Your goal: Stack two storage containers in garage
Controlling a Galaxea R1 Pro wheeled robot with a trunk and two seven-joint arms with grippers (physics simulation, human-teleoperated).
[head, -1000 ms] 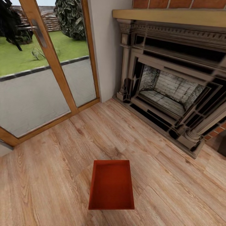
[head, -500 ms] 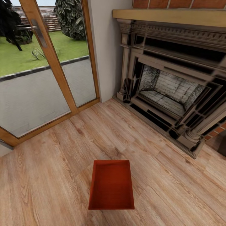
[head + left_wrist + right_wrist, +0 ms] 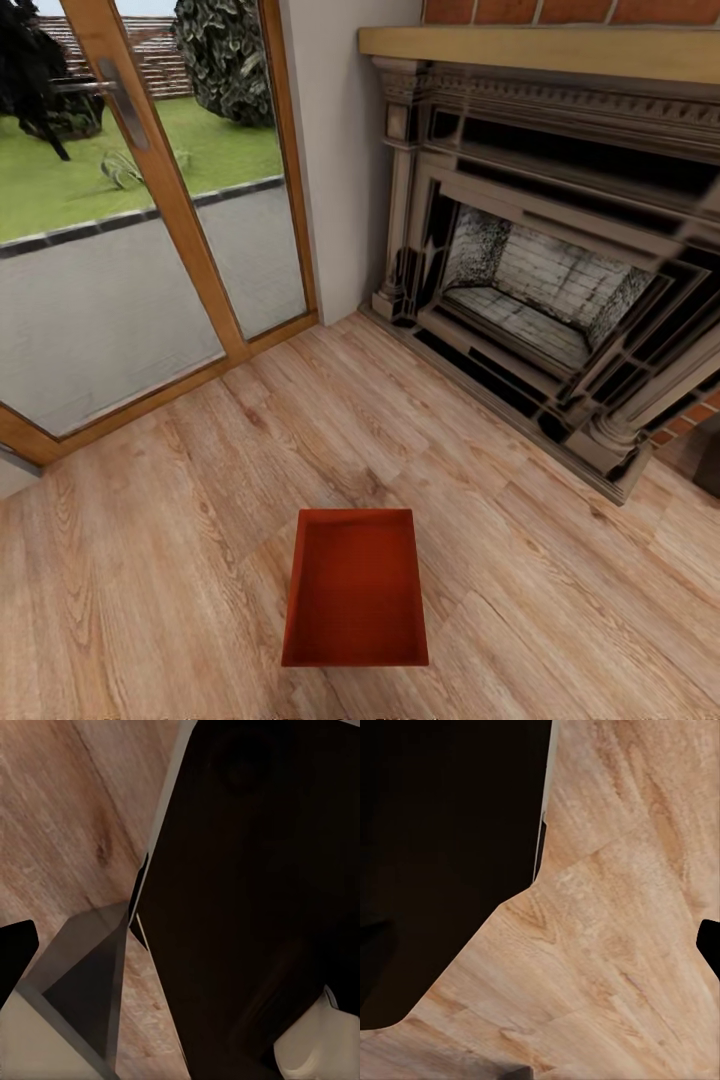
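Orange-red and open at the top, a rectangular thin-walled storage container [image 3: 355, 590] sits on the light wood plank floor [image 3: 150, 560] in the head view, near the camera and just left of centre. Its long sides run away from the viewer, its inside holds nothing, and it stands apart from everything else in the room. Far and to the right rises a dark carved fireplace surround [image 3: 560, 270] with a pale brick firebox, a light wooden mantel shelf [image 3: 540, 50] above it and red brick showing at the top edge. Far and to the left, wood-framed glass doors [image 3: 150, 200] with a metal handle look out on grey paving, grass and dark shrubs. A plain grey wall strip [image 3: 340, 150] separates the doors from the fireplace.

From the left wrist view, a broad dark panel of the robot's own body [image 3: 255, 892] covers much of the frame, with grey angular parts and a pale rounded piece beside it, over wood planks. Whether the left end effector is open or closed cannot be told.

From the right wrist view, a large black shape [image 3: 442, 847] lies over the same wood planking [image 3: 615, 945]. The state of the right end effector cannot be told either.
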